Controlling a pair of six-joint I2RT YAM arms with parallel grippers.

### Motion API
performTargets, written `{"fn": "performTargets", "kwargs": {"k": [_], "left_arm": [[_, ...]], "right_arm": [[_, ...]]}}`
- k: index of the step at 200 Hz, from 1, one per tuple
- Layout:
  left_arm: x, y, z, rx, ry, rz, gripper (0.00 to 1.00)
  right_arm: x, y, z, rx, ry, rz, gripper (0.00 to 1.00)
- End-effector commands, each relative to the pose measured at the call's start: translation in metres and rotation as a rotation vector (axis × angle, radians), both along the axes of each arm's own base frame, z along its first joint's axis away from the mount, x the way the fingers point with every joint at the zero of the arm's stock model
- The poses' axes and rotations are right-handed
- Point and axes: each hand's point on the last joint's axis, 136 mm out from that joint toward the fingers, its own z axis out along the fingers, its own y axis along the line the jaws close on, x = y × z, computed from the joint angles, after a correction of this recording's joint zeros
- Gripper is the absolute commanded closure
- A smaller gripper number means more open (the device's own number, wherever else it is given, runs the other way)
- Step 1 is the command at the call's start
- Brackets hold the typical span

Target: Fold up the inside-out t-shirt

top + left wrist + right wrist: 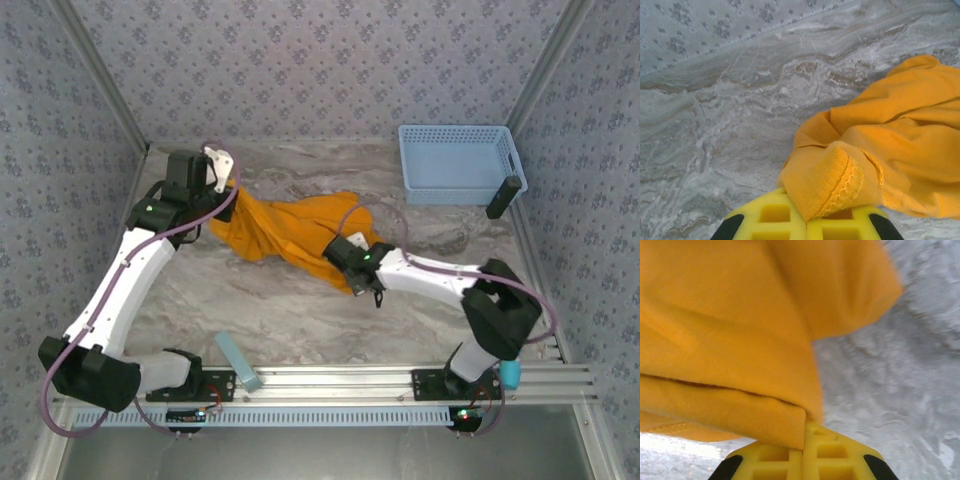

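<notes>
The inside-out t-shirt (290, 232), orange-yellow, lies bunched in a crumpled strip across the middle of the marbled table (250, 300). My left gripper (226, 195) is at its far left end, shut on a ribbed, stitched hem edge (840, 182) that sticks up between the yellow fingers (770, 215). My right gripper (340, 252) sits at the shirt's near right side, shut on a folded layer of cloth (740, 410) that drapes over its fingers (840, 455). No lettering or label shows.
A light blue plastic basket (455, 160) stands at the back right, with a dark object (503, 197) leaning beside it. A pale blue block (238, 360) lies by the front rail. Patterned walls close in the table on three sides.
</notes>
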Motion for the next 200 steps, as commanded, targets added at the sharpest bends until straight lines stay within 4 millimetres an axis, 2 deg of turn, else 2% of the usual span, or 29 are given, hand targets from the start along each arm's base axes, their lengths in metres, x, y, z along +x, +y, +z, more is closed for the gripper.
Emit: {"fn": "performTargets", "kwargs": {"k": [1, 13, 29, 33, 43, 47, 65, 88, 108, 135, 150, 157, 180, 200], "left_arm": [[-0.002, 0.001, 0.047, -0.001, -0.103, -0.02, 1.0], [-0.002, 0.002, 0.069, 0.011, -0.155, -0.033, 1.0], [-0.003, 0.004, 0.11, 0.023, -0.253, -0.047, 1.0], [-0.003, 0.004, 0.122, 0.023, -0.281, -0.049, 1.0], [-0.004, 0.004, 0.15, 0.016, -0.348, -0.052, 1.0], [-0.005, 0.004, 0.161, 0.012, -0.373, -0.055, 1.0], [-0.009, 0.003, 0.206, -0.011, -0.48, -0.069, 1.0], [-0.019, 0.005, 0.256, -0.021, -0.592, -0.075, 1.0], [-0.035, 0.0, 0.277, -0.055, -0.618, -0.126, 1.0], [-0.063, -0.009, 0.29, -0.1, -0.665, -0.205, 1.0], [-0.069, -0.01, 0.294, -0.09, -0.687, -0.224, 1.0], [-0.067, -0.011, 0.293, -0.073, -0.691, -0.229, 1.0], [-0.041, -0.013, 0.284, -0.001, -0.681, -0.212, 1.0], [0.001, -0.009, 0.265, 0.08, -0.635, -0.153, 1.0]], "right_arm": [[0.01, -0.022, 0.055, 0.031, -0.087, 0.046, 1.0], [0.017, -0.037, 0.091, 0.103, -0.145, 0.02, 1.0], [0.032, -0.057, 0.143, 0.241, -0.244, -0.019, 1.0], [0.036, -0.059, 0.16, 0.292, -0.277, -0.016, 1.0], [0.043, -0.061, 0.185, 0.363, -0.327, 0.018, 1.0], [0.048, -0.06, 0.208, 0.405, -0.373, 0.035, 1.0], [0.058, -0.064, 0.257, 0.458, -0.467, 0.087, 1.0], [0.059, -0.068, 0.318, 0.503, -0.581, 0.123, 1.0], [0.048, -0.072, 0.36, 0.515, -0.657, 0.161, 1.0], [0.03, -0.08, 0.394, 0.519, -0.729, 0.174, 1.0], [0.034, -0.083, 0.402, 0.528, -0.76, 0.164, 1.0], [0.042, -0.085, 0.403, 0.531, -0.765, 0.151, 1.0], [0.078, -0.096, 0.402, 0.558, -0.767, 0.061, 1.0], [0.121, -0.105, 0.392, 0.565, -0.738, -0.028, 1.0]]}}
